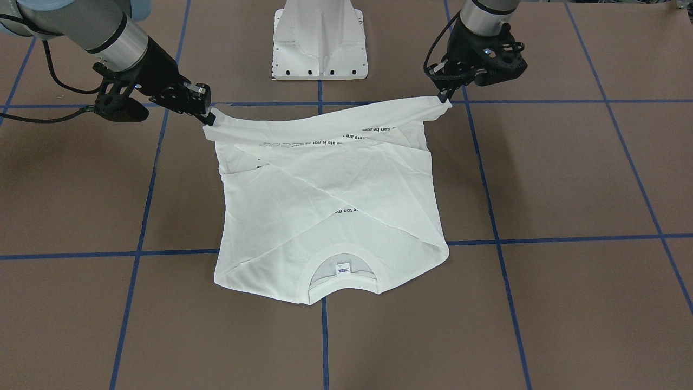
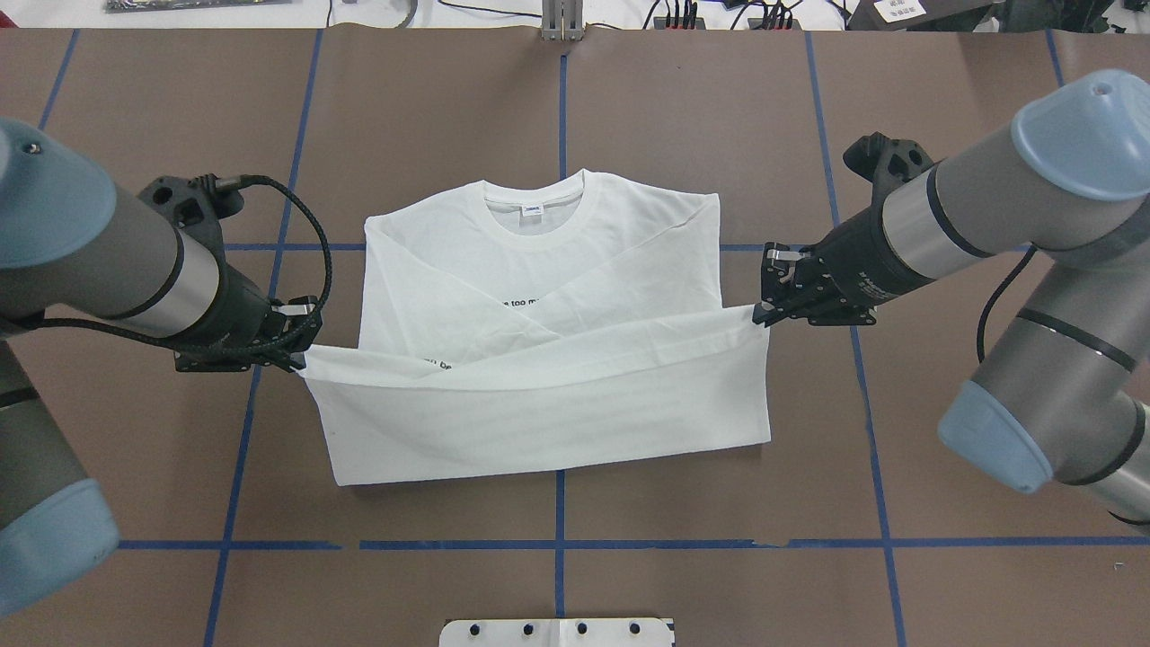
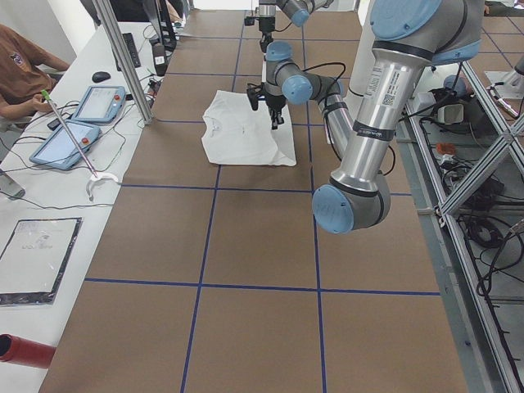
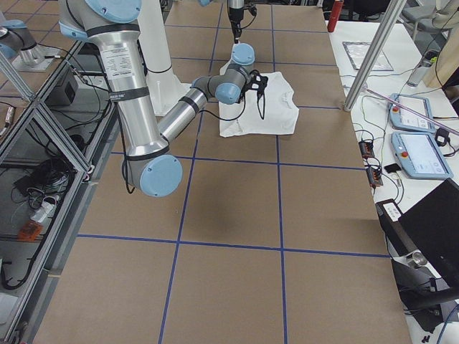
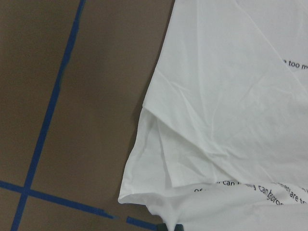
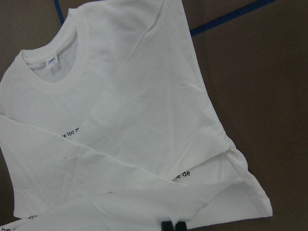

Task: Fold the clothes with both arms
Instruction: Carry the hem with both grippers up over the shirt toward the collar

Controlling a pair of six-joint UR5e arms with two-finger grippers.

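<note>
A brown table [image 2: 629,108] gridded with blue tape [image 2: 559,544] fills the scene. The left arm [image 2: 108,261] and the right arm [image 2: 988,198] reach in from either side, both low over the surface. The shirt [image 2: 584,270] lies at the table's middle, collar [image 2: 535,193] on the far side from the robot, sleeves crossed over the chest with bits of black text showing between them. Its near hem is raised off the table and pulled taut between the two arms, so the lower part hangs as a slack fold in front of the body.

The white base [image 1: 319,43] stands on the robot's side, just behind the raised hem and apart from it. On a bench along the far side lie two tablets [image 3: 82,123], with a person [image 3: 20,65] sitting by them.

The left gripper [image 2: 301,355] is pinched on the hem's left corner. The right gripper [image 2: 762,310] is pinched on the right corner. A small label [image 2: 533,209] sits inside the collar.
</note>
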